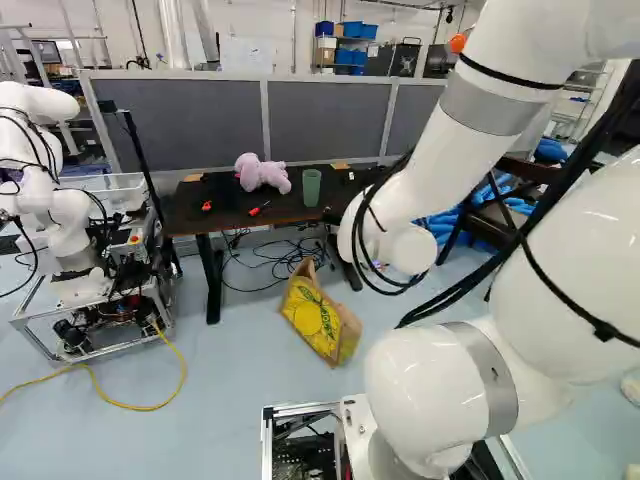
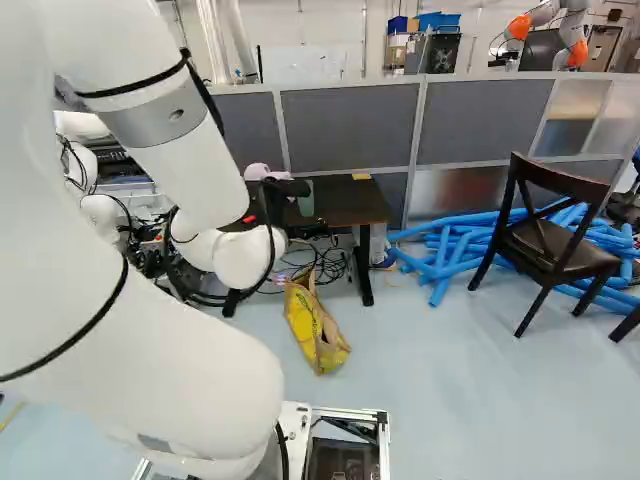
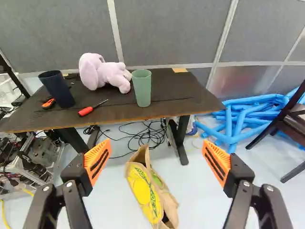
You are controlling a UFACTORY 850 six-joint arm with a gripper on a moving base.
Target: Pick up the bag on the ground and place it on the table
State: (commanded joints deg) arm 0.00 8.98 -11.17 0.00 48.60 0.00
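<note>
Nearest me, the white arm [image 1: 430,190] reaches out over the floor [image 1: 240,400], and its black tool [image 2: 288,188] shows only in part past it in the right base view. Looking along the tool [image 3: 156,155] in the wrist view, I see both fingers standing wide apart, their orange pads [image 3: 98,161] facing across a gap, nothing held or touched. Beyond, in line with that gap, the yellow-and-brown bag [image 3: 147,188] sits on the floor before the bench [image 3: 190,98], near its right leg. On the bench, a red screwdriver [image 3: 86,111] lies by the front edge, a green cup [image 3: 142,88] stands right of the middle, a dark cup [image 3: 56,89] is near the left end, and a pink plush toy [image 3: 114,74] rests towards the back edge. The arm hides that dark cup in the right base view. The left base view gives me another robot [image 1: 65,225] on its cart, mostly blocked in the right one; the right one shows the chair [image 2: 560,250] whole, by blue tubes [image 2: 440,255]. Grey partitions [image 2: 350,125] stand behind.
</note>
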